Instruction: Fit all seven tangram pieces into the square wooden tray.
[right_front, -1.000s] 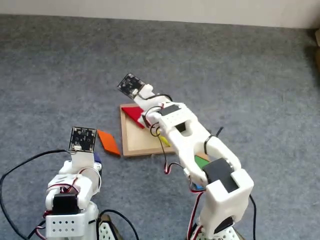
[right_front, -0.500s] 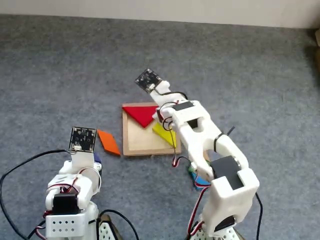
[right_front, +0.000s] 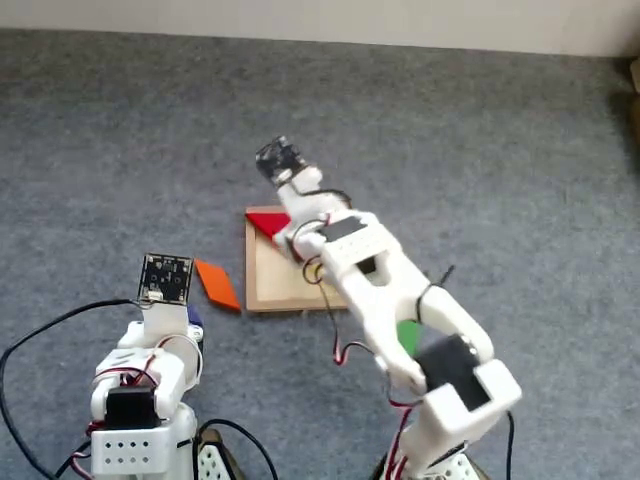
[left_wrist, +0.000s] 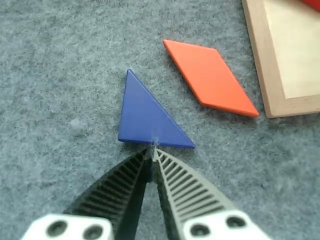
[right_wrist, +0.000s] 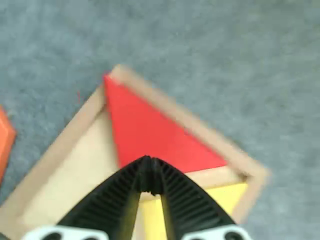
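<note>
Right wrist view is showing the right gripper, jaws pressed together and gripping nothing, poised at the red triangle; whether the tips are touching it is unclear. It is probably nudging that piece home, so it should be keeping the tips low and pushing toward 12 o'clock until the long edge is sitting flush, without riding onto the yellow piece just beside. The red triangle is lying flat, glossy, along the 12 o'clock rim of the tray. The left gripper, likewise closed and empty, is hanging at the blue triangle, with the orange parallelogram lying at the tray's 9 o'clock.
</note>
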